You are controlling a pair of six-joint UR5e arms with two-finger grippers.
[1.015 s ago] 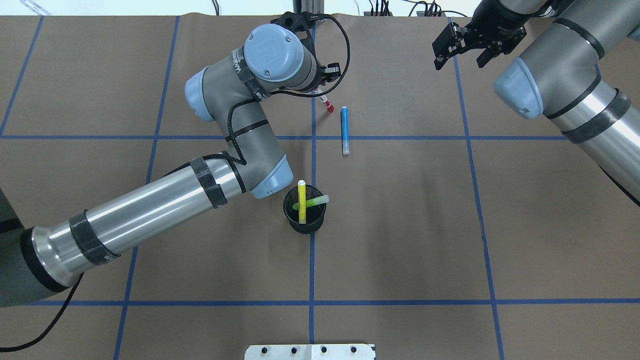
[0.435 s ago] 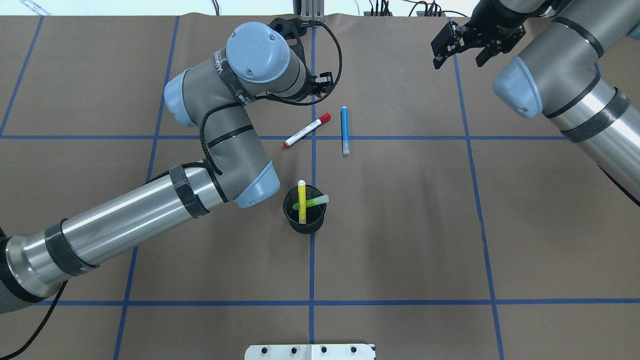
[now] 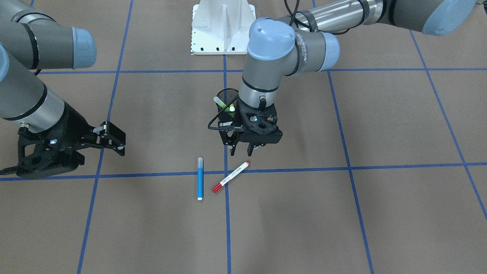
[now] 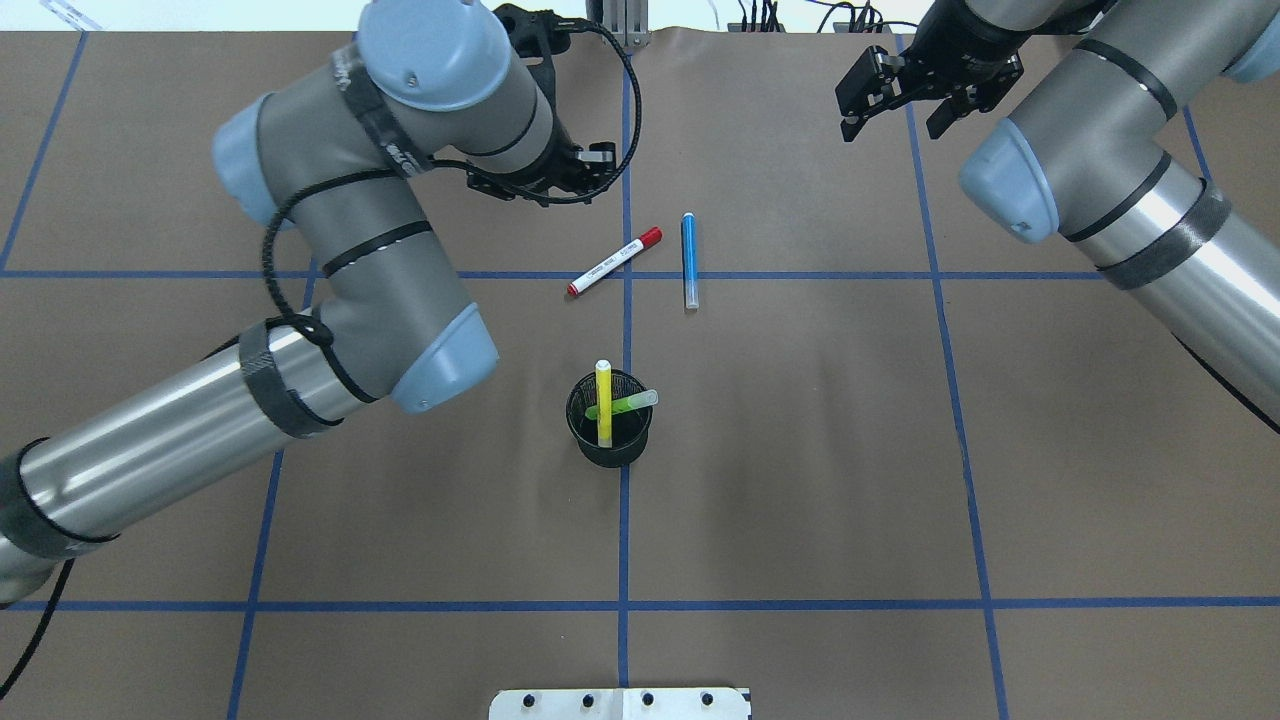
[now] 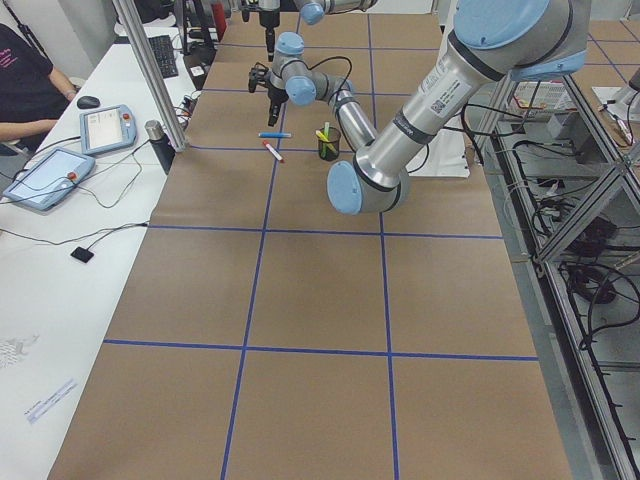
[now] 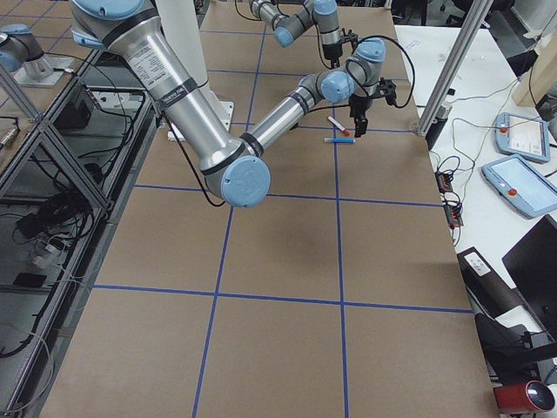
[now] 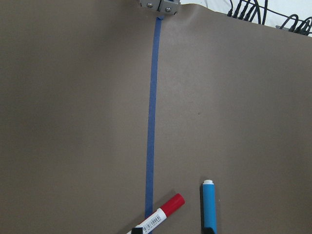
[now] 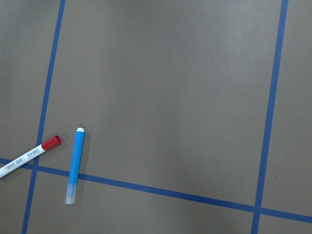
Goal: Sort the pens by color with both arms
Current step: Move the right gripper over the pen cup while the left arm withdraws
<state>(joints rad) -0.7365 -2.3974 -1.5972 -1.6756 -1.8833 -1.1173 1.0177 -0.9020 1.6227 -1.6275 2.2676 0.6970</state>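
Note:
A red-capped white pen and a blue pen lie side by side on the brown table, beyond a black mesh cup. The cup holds a yellow pen and a green pen. My left gripper hangs partly open and empty well above the table, on the robot's side of the red pen and the blue pen. My right gripper is open and empty at the far right, well away from the pens. Both pens show in the left wrist view and the right wrist view.
The white base block stands at the robot's edge of the table. Blue tape lines cross the brown paper. Beyond the far edge lie cables. In the side view a white desk holds tablets.
The red pen has left my left gripper and now lies flat on the table. The left arm has swung away to the view's left. The right gripper has shifted slightly left.

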